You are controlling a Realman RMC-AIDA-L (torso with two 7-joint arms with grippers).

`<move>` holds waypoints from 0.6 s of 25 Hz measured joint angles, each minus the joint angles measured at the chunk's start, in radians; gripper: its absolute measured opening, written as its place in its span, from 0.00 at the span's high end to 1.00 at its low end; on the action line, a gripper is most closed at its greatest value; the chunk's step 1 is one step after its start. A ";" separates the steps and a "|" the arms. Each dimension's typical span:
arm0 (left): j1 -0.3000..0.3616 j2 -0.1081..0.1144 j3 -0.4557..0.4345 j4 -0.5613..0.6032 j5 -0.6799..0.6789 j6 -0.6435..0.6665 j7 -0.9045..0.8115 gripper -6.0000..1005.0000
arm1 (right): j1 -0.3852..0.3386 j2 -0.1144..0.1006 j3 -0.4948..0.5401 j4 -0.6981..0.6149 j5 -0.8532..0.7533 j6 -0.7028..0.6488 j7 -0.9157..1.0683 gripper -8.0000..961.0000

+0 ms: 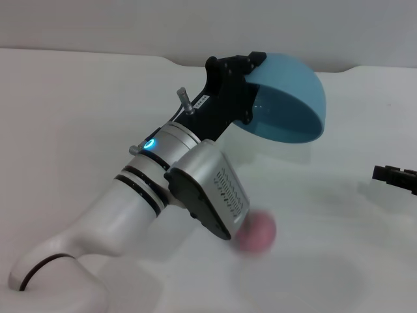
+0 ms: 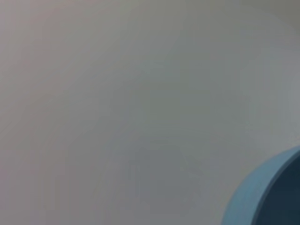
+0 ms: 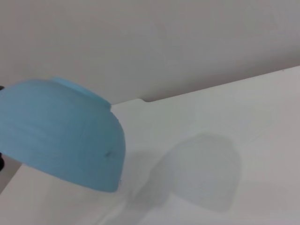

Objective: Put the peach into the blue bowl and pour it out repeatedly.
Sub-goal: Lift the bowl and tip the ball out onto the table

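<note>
My left gripper is shut on the rim of the blue bowl and holds it raised above the table, tipped steeply with its opening facing down and toward me. The peach, pinkish-red and blurred, is low over the white table below the bowl, partly behind my left wrist. A slice of the bowl's rim fills one corner of the left wrist view. In the right wrist view the bowl's outside shows tilted over its shadow. My right gripper sits at the far right edge, away from both.
The table's far edge meets a pale wall behind the bowl. My left forearm crosses the near left part of the table.
</note>
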 joint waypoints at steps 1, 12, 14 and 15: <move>0.001 0.000 0.003 0.000 0.000 -0.003 0.000 1.00 | 0.000 0.000 0.000 0.000 0.000 0.000 0.000 0.60; 0.008 0.011 -0.139 0.096 -0.198 0.108 -0.215 1.00 | 0.023 0.000 -0.029 0.004 -0.001 -0.012 -0.001 0.59; 0.011 0.012 -0.177 0.113 -0.210 0.160 -0.229 1.00 | 0.027 0.000 -0.039 0.006 -0.001 -0.014 -0.001 0.59; 0.015 0.013 -0.219 0.130 -0.219 0.229 -0.237 1.00 | 0.032 0.000 -0.054 0.006 -0.001 -0.017 -0.001 0.59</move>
